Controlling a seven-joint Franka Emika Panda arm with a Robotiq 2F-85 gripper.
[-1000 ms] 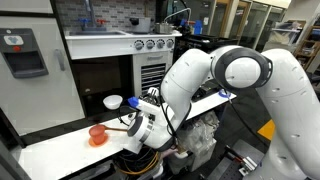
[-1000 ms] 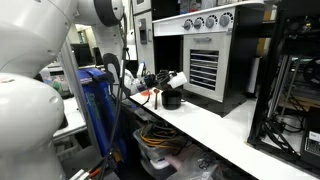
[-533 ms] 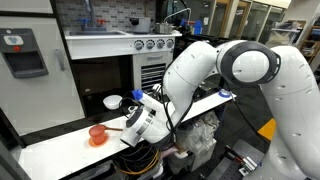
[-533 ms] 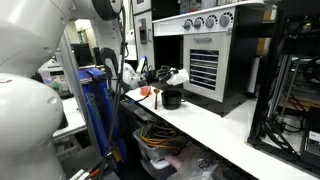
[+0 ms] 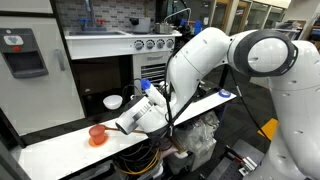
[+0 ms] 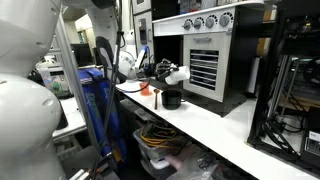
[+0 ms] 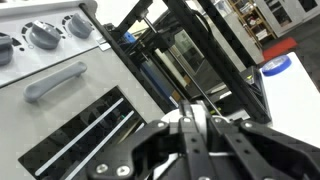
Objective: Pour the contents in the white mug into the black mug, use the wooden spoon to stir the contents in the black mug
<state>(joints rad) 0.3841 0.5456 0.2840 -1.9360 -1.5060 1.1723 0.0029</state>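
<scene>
White bowl (image 5: 113,101) stands upright beyond the tabletop (image 5: 50,150), far and left of the arm, just before the stove unit (image 5: 150,55). In an exterior view the black mug (image 6: 172,99) sits on the tabletop, close to the stove's front. The wooden spoon can be picked out in the exterior views.

In the wrist view the gripper (image 7: 193,120) has its jaws drawn together. The white mug is pinched between them. It is tipped up, facing the stove rather than the bowl and mug.

With the white mug in the grip, the step is probably pouring it into the black mug. That calls for tipping it over the mouth, without pressing on the wall.

Orange-red cup (image 5: 97,132) stands near and left, within reach of a sweep. The stove crowds the far side, and the arm's bulk hides the black mug in an exterior view.
</scene>
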